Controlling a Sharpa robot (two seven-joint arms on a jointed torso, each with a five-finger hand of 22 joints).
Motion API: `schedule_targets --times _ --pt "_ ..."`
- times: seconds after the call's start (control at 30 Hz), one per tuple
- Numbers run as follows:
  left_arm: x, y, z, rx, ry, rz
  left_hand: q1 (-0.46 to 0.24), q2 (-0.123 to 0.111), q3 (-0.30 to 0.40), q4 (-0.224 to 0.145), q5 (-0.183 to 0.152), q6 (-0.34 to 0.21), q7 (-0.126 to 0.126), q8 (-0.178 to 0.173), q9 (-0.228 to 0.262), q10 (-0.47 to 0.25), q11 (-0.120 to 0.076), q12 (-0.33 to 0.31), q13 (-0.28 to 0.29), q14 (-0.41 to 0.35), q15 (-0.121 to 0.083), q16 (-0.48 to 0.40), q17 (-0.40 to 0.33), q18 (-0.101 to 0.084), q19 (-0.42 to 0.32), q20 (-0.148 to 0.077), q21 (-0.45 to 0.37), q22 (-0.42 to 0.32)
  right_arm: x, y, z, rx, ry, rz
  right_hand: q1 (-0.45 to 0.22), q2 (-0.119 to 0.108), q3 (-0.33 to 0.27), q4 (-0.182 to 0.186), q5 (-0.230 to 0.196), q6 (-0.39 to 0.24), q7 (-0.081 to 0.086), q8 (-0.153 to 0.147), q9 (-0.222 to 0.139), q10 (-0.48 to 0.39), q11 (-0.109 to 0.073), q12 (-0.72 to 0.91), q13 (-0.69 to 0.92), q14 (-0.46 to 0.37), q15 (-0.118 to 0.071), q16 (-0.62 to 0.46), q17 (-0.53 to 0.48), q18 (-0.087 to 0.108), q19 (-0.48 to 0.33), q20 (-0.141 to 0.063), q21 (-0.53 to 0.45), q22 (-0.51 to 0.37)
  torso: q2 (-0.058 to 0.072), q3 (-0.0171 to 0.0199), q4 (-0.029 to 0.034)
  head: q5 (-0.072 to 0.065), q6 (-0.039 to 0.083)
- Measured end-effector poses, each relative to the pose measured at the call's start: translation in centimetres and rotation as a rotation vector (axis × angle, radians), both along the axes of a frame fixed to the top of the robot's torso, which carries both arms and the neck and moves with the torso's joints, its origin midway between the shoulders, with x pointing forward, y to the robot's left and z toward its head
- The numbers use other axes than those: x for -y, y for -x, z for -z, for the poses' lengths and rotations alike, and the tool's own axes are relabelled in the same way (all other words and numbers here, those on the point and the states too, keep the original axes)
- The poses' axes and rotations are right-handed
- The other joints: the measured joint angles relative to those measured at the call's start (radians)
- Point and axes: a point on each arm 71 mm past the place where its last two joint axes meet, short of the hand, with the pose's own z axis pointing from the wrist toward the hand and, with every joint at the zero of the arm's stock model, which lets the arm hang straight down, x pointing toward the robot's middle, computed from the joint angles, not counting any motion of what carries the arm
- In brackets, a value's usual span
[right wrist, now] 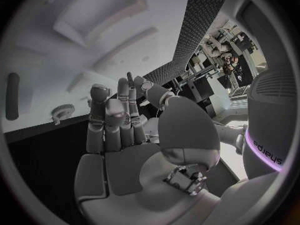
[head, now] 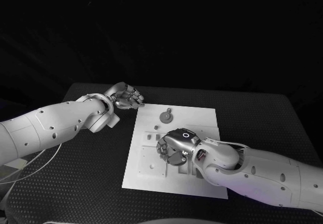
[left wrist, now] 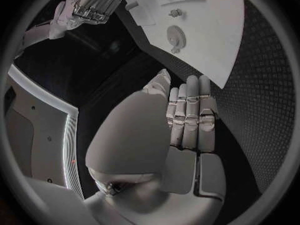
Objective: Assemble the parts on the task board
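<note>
Round part [head: 166, 115] beyond right robot hand [head: 173, 147].

White task board [head: 202, 116] on black table [head: 269, 116]; round grey part [head: 166, 115] near its far edge. Right hand [head: 173, 147] over board's middle, fingers curled; left hand [head: 126, 97] just beyond its far left corner.

The head camera looks steeply down from above onto the tabletop [head: 269, 116], taking in the whole white board [head: 181, 154] from some way off. The left wrist camera sits close behind the left hand [left wrist: 187, 120] and faces past its fingers [left wrist: 190, 110] toward the board [left wrist: 212, 30], seen from beyond its edge. The right wrist camera sits close behind the right hand [right wrist: 119, 125], right over the board [right wrist: 94, 35]. All three views share the board; the left wrist view and the head view also share the right hand [left wrist: 94, 5].
</note>
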Motion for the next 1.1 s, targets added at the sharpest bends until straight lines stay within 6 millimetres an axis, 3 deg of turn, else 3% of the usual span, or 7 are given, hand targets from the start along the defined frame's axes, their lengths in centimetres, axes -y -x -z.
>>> schedule_targets --times 0.6,1.1 --pt "0.0 0.0 0.0 0.000 0.000 0.000 0.000 0.000 -0.006 0.000 0.000 0.000 0.000 0.000 0.000 0.000 0.000 0.000 -0.001 0.000 0.000 -0.006 0.006 0.000 0.000 0.000 0.000 -0.002 -1.0 0.6 1.8 -0.007 0.019 -0.015 0.000 0.000 0.001 -0.004 0.000 0.000 0.000 0.000 0.001 0.001 -0.001 0.000 0.000 0.000 0.000 0.000 0.001 0.000 -0.001 0.002 0.000 0.000 0.001 -0.0002 0.0014 0.017 -0.001" --pt "-0.3 0.0 0.0 0.000 -0.001 -0.003 0.000 0.000 -0.006 0.000 0.000 0.000 0.000 0.000 0.000 0.000 0.000 0.000 -0.002 0.000 0.000 -0.006 0.008 0.000 0.000 0.000 0.000 -0.003 0.0 0.5 1.8 0.020 0.028 -0.005 0.000 0.000 0.000 -0.010 0.000 0.000 0.000 -0.004 0.001 0.001 -0.001 0.000 0.000 0.003 -0.003 0.000 0.001 0.000 -0.001 0.002 0.000 0.000 0.001 0.0006 0.0006 0.015 0.007"
